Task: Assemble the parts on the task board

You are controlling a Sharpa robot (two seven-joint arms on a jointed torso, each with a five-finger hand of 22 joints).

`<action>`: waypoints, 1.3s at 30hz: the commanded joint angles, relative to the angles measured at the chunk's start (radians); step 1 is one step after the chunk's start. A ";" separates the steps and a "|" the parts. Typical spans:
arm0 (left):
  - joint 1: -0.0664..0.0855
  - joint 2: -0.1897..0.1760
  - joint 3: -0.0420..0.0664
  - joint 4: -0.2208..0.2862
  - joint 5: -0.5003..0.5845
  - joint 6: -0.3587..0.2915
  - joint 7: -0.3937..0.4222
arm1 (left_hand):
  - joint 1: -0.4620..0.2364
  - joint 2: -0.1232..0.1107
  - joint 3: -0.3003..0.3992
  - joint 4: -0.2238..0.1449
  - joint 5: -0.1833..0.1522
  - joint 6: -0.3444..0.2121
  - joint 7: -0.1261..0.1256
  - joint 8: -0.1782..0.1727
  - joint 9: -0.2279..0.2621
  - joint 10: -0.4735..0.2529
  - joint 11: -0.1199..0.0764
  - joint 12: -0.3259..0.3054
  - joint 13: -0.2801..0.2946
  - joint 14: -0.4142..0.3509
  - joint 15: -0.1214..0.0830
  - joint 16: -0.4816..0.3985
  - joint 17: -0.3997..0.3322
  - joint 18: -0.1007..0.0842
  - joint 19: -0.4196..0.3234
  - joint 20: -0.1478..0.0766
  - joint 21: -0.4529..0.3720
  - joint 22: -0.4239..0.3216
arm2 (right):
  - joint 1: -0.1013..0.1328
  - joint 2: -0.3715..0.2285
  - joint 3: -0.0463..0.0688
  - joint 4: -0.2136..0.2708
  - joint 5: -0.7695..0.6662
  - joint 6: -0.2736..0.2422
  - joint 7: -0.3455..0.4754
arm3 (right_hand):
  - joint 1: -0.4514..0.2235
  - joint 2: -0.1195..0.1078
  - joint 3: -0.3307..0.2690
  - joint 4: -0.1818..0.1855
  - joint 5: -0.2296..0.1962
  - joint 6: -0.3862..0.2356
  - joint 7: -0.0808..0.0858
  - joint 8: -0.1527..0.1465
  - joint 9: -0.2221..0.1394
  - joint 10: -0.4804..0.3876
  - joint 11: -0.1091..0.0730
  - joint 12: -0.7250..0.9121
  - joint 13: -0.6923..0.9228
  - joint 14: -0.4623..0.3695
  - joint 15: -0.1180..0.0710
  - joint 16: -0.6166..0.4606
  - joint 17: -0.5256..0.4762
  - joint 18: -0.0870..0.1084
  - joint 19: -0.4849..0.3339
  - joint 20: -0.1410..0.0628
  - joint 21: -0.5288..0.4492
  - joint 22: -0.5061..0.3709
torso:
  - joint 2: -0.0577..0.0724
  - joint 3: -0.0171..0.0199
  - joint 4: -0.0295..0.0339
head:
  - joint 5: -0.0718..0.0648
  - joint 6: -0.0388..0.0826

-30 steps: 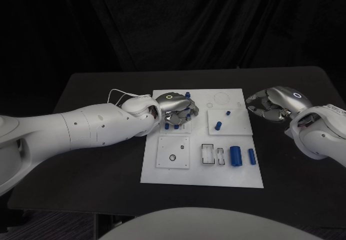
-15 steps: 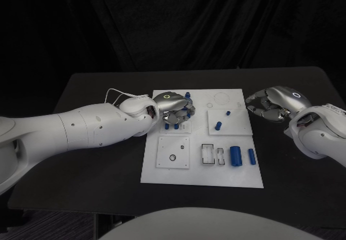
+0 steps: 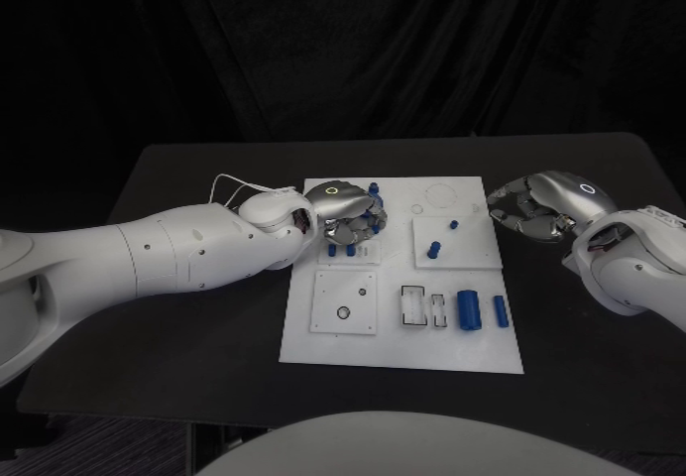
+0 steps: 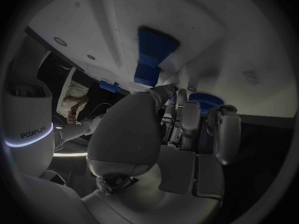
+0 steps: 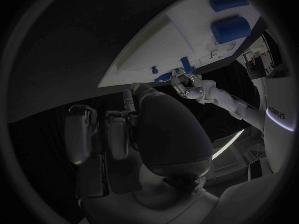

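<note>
Parts [image 3: 468, 308] lie scattered on the task board [image 3: 400, 349]; the left hand [image 3: 345, 212] curls its fingers [image 4: 189, 119] down over blue pieces at the far-left corner, whether gripping I cannot tell. Right hand [image 3: 540, 206] waits curled, empty, beside the board.

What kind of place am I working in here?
Likely a robot lab test bench: a black table against dark drapes, a white task board with blue parts, and two robot hands over it.
</note>
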 commanded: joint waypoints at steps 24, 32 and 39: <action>0.012 -0.058 0.001 0.067 -0.008 -0.130 0.027 | -0.004 0.021 -0.020 -0.020 -0.003 0.068 -0.008 0.031 0.042 0.094 -0.028 -0.035 -0.046 0.031 -0.026 0.004 0.001 -0.026 0.047 -0.011 0.040 0.239 | -0.002 0.001 0.001 -0.004 0.000 0.001 -0.002 | -0.007 -0.002 0.000 0.003 0.006 0.010 0.001 -0.003 0.000 0.050 -0.002 -0.004 0.203 0.099 -0.005 0.001 0.253 0.006 0.051 -0.007 0.000 0.224 | -0.002 0.0003 -0.0015 | 0.006 0.000; 0.058 -0.112 0.003 0.129 -0.008 -0.149 -0.002 | -0.013 0.019 -0.024 -0.014 -0.008 0.073 -0.008 0.030 0.044 0.101 -0.027 -0.048 -0.056 0.028 -0.025 -0.001 -0.008 -0.024 0.042 -0.012 0.036 0.237 | -0.002 0.004 0.001 -0.008 0.000 0.005 -0.003 | -0.007 -0.003 0.000 0.003 0.006 0.010 0.001 -0.003 -0.001 0.050 -0.002 -0.004 0.202 0.099 -0.005 0.000 0.253 0.006 0.051 -0.007 0.000 0.224 | -0.003 -0.0002 0.0014 | 0.004 0.000; 0.077 -0.143 0.001 0.147 -0.008 -0.115 -0.019 | -0.016 0.018 -0.024 -0.012 -0.013 0.066 -0.009 0.022 0.042 0.104 -0.027 -0.059 -0.064 0.023 -0.024 -0.006 -0.016 -0.023 0.037 -0.012 0.031 0.235 | -0.002 0.005 0.001 -0.010 0.000 0.007 -0.004 | -0.007 -0.003 0.000 0.003 0.006 0.010 0.001 -0.003 -0.001 0.050 -0.002 -0.004 0.202 0.099 -0.005 0.000 0.253 0.006 0.051 -0.007 0.000 0.224 | -0.003 0.0016 0.0022 | 0.003 0.000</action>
